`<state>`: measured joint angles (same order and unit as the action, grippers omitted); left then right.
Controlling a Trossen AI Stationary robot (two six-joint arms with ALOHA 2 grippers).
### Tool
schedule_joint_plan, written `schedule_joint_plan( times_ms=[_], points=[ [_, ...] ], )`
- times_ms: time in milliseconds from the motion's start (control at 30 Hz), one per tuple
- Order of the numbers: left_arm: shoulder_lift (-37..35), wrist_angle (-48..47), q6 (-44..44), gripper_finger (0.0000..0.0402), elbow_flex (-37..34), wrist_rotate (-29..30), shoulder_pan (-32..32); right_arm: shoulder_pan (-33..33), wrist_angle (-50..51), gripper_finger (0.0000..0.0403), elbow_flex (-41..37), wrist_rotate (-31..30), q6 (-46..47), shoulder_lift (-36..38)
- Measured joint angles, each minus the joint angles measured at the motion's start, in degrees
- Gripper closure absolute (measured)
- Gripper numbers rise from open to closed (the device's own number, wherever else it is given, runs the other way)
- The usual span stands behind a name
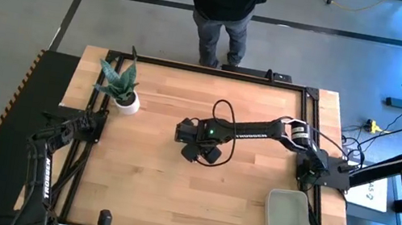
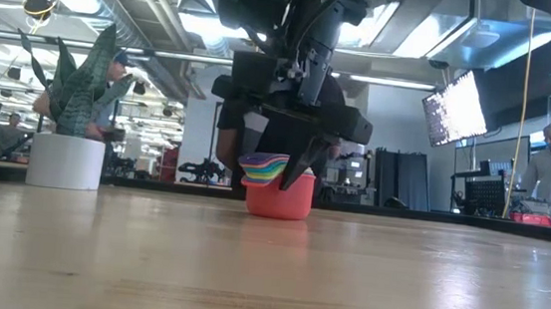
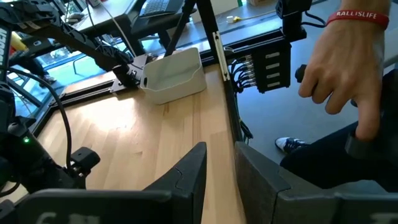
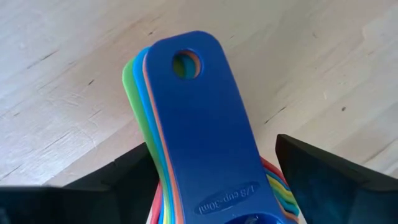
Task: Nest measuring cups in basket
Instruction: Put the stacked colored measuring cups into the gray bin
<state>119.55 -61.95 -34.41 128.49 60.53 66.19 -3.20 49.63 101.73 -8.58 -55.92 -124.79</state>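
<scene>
My overhead camera looks straight down on the worktop [image 1: 173, 181], my low one skims it level, sharing the nested cups [image 2: 278, 180] close under my right wrist camera.

Two dark jointed arms [image 1: 259, 130]; black looping cables; blocky, dark-fingered right pincer [image 2: 289, 171]

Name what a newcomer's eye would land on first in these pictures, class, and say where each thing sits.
The bright stack of nested measuring cups stands on the wooden table near its middle, with the right gripper lowered over it, fingers open on either side of the fanned handles. The empty basket waits at the table's near right corner, and a potted plant stands toward the far left.
</scene>
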Motion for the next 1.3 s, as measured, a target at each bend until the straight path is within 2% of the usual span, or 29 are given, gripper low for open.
schedule_joint_plan(
  times_ms=[200,700,1300],
  points=[
    [0.0,0.0,-0.1,0.0325,0.0,0.0,0.0,0.0,0.0,0.0103,0.0,0.1,0.3,0.0],
    [0.0,-0.2,-1.3,0.0325,0.0,0.0,0.3,0.0,-0.8,0.0201,0.0,1.9,4.2,0.0],
    [0.0,-0.2,-1.5,0.0325,0.0,0.0,0.3,0.2,-0.8,0.0206,0.0,2.9,7.9,0.0]
  ],
)
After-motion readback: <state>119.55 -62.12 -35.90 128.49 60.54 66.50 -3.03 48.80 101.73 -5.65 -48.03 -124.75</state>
